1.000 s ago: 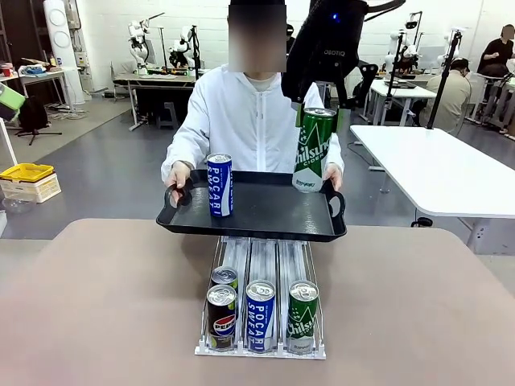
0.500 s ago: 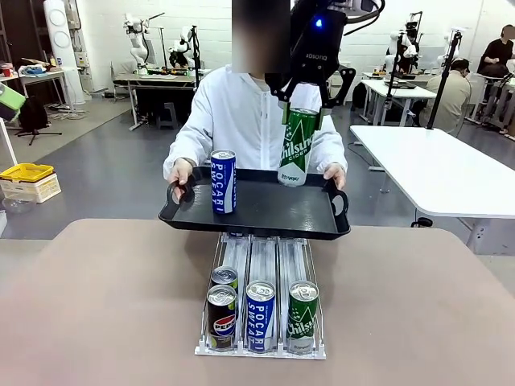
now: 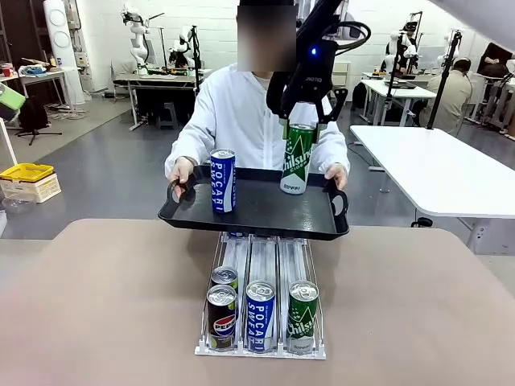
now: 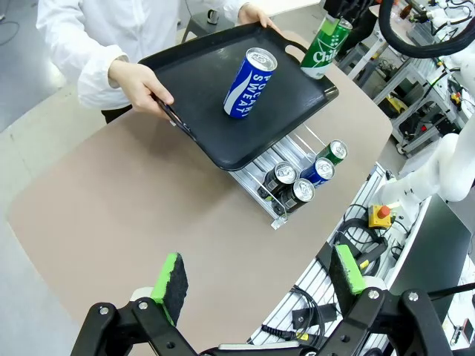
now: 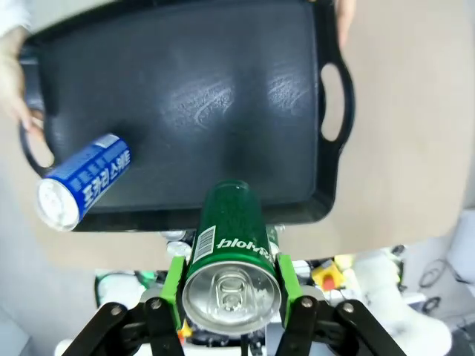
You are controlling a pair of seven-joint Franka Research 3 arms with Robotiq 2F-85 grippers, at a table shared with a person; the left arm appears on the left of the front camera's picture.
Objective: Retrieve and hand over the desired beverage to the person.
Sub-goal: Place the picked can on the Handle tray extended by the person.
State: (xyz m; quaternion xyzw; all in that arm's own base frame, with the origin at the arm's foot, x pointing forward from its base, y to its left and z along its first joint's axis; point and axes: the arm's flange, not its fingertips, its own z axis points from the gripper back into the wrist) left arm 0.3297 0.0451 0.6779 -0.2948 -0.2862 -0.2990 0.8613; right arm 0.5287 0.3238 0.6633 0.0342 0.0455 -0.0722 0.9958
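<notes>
The person (image 3: 233,112), in a white hooded jacket, holds a black tray (image 3: 257,213) by both handles at the table's far edge. On the tray's left side a blue Pocari Sweat can (image 3: 222,181) stands upright. My right gripper (image 3: 300,121) is shut on a green Chilsung can (image 3: 298,158) and holds it slightly tilted above the tray's right front part. From the right wrist, the green can (image 5: 230,252) sits between the pads (image 5: 172,285), above the tray (image 5: 223,89). My left gripper (image 4: 260,274) hangs open high over the table.
A wire can rack (image 3: 261,305) lies in the middle of the table. It holds a Pepsi can (image 3: 221,310), a blue can (image 3: 261,314), a green can (image 3: 302,315) and one more behind. A white table (image 3: 434,169) stands at the right.
My right gripper has brought the green can down and slightly left, to above the tray's right front area. The tray and the blue can have barely moved.
</notes>
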